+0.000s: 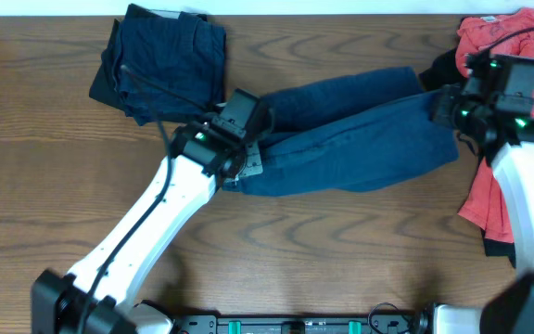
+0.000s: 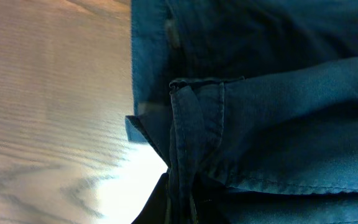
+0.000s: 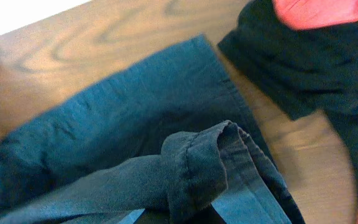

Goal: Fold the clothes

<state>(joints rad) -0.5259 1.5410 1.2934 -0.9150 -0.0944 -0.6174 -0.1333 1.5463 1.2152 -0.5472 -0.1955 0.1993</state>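
A long blue garment [image 1: 360, 130] lies stretched across the middle of the table, folded lengthwise. My left gripper [image 1: 253, 148] is shut on its left end, where seams and a waistband edge [image 2: 194, 124] bunch up just ahead of the jaws [image 2: 179, 214]. At the other end, my right gripper [image 1: 438, 107] is shut on a rolled hem [image 3: 197, 162] of the same garment, with the leg fabric [image 3: 104, 124] spreading beyond it. The fingers of both grippers are mostly hidden by cloth.
A folded navy pile [image 1: 165, 60] sits at the back left. A coral-red garment [image 1: 494, 37] and a black one [image 1: 438, 65] lie heaped at the right edge under my right arm; both show as coral-red fabric [image 3: 316, 9] and black fabric [image 3: 291, 68]. Bare wood table [image 1: 341, 260] lies in front.
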